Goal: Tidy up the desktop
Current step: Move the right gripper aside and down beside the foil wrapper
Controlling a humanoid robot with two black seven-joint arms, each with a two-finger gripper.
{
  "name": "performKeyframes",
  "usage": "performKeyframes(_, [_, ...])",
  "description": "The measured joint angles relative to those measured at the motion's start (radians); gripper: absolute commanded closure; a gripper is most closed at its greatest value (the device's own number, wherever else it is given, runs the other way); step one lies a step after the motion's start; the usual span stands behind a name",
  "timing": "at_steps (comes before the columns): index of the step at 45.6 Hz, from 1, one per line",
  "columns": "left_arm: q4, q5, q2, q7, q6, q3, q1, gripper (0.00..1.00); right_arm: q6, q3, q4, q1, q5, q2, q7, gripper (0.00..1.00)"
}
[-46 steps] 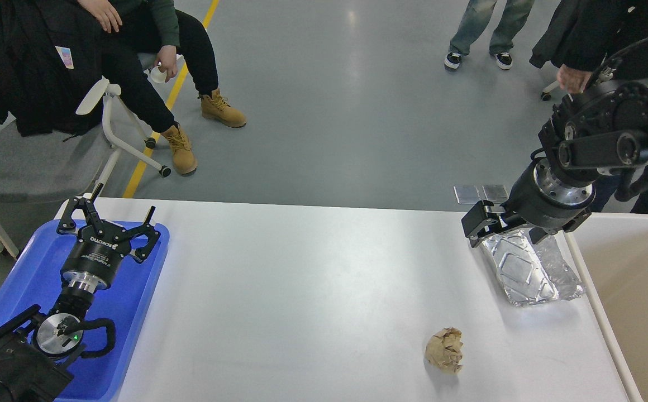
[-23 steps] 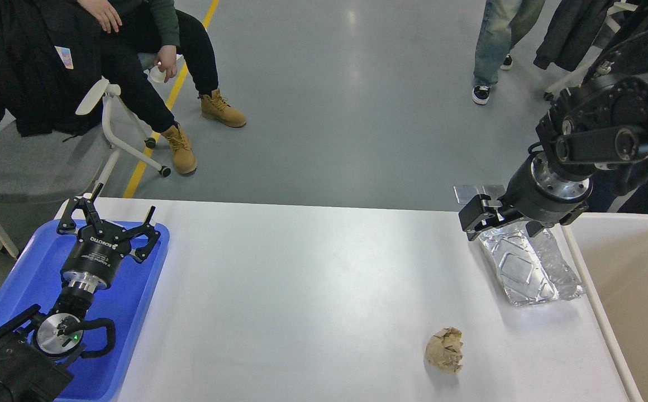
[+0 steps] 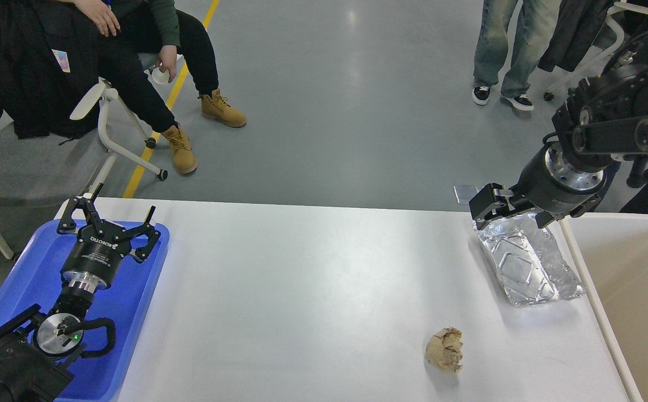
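Observation:
The white desktop [image 3: 301, 290] carries a crumpled brown paper ball [image 3: 445, 349] near its front right. A crushed silver foil tray [image 3: 525, 265] lies by the right edge. My right gripper [image 3: 489, 207] sits at the foil tray's far end, and its jaws are open and empty. My left gripper [image 3: 109, 219] is open and empty. It hovers over the far part of the blue plastic tray [image 3: 17, 279] at the left.
A beige rimmed bin [image 3: 637, 290] stands against the desktop's right edge. A person sits on a chair [image 3: 106, 106] beyond the far left corner. Another person's legs [image 3: 505, 50] stand beyond the far right.
My right gripper has risen and shifted slightly right. The standing person has stepped closer. The left arm is still.

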Motion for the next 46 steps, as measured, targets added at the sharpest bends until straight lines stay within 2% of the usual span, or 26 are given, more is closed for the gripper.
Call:
performKeyframes(25, [0.0,0.0,0.0,0.0,0.0,0.0,0.0,0.01,-0.003,-0.012,-0.051,-0.016,-0.02,-0.075,0.0,0.0])
performKeyframes(46, [0.0,0.0,0.0,0.0,0.0,0.0,0.0,0.01,-0.07,-0.013,-0.299,-0.219,-0.033,-0.171,0.0,0.0])
